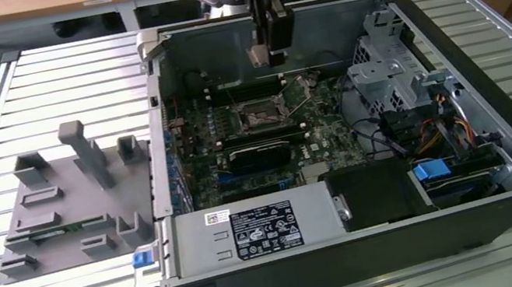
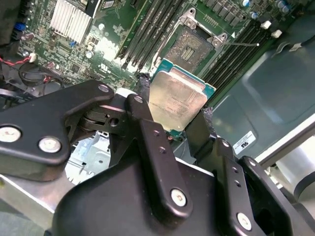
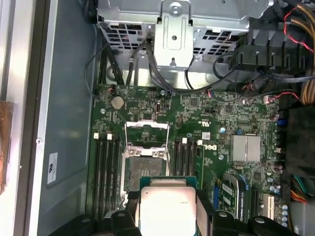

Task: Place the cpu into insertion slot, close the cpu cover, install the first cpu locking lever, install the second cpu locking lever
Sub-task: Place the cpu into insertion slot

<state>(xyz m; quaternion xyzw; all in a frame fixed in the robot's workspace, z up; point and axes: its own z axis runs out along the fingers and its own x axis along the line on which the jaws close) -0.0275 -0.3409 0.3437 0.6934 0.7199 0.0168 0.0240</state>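
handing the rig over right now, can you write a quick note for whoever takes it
Gripper: shut on the chip, held in the air above the motherboard, close to the socket.
Socket: empty, with its contacts bare.
Cover: flipped up, open.
Done: the chip is in the grip, over the board.
Left: seating the chip, closing the cover, both locking steps.

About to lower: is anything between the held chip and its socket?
Nothing visible. Between the small square silver-grey chip and the black square socket is open air; the thin silver metal cover frame stands swung open, off it.
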